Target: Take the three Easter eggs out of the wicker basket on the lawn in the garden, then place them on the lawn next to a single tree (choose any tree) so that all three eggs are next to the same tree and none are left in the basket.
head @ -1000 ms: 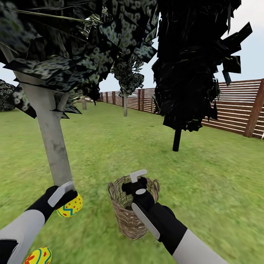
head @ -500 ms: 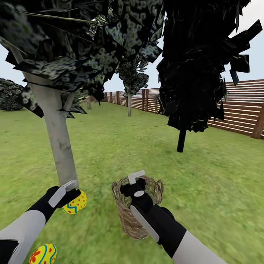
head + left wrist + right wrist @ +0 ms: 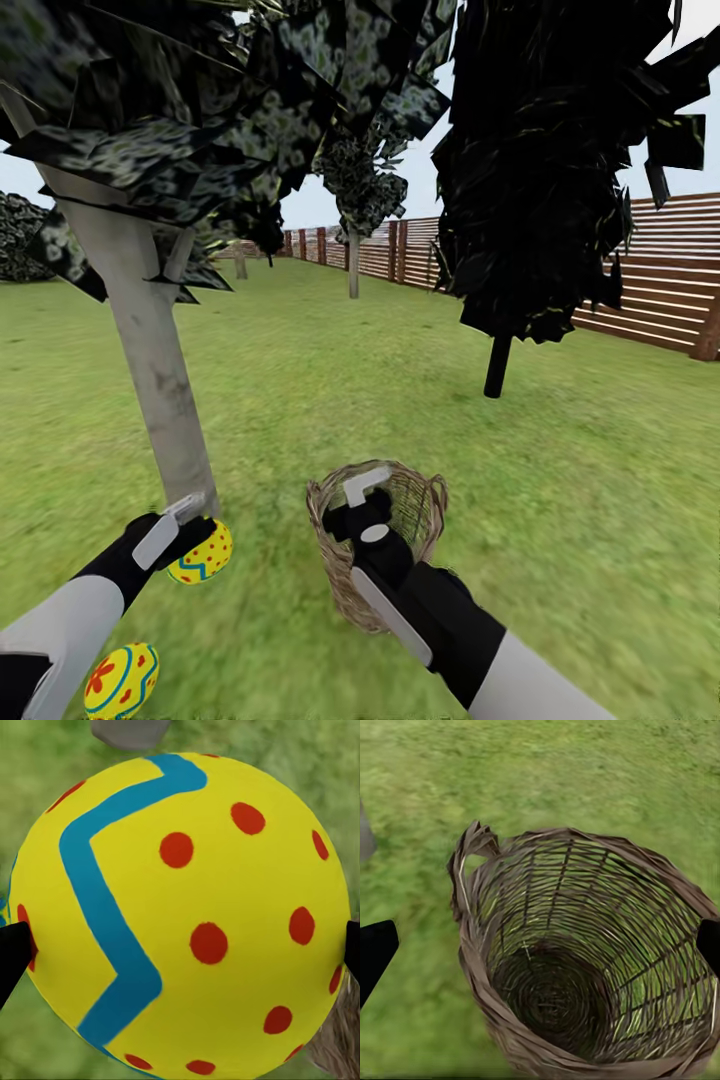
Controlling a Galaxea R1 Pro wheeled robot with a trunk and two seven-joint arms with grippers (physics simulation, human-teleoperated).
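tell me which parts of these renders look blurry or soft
Head view: lawn smeared near the bottom edge, tree fairly crisp. Left wrist view: Easter egg sharp, grass behind it blurred. Right wrist view: wicker basket weave clear, surrounding grass soft.

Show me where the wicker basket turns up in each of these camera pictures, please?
Head view: the wicker basket stands on the lawn at lower centre, the right gripper over its mouth.
Left wrist view: not in it; a dotted Easter egg is close up.
Right wrist view: seen from above, nothing inside.
Shared landmark: the grey tree trunk, beside the basket.
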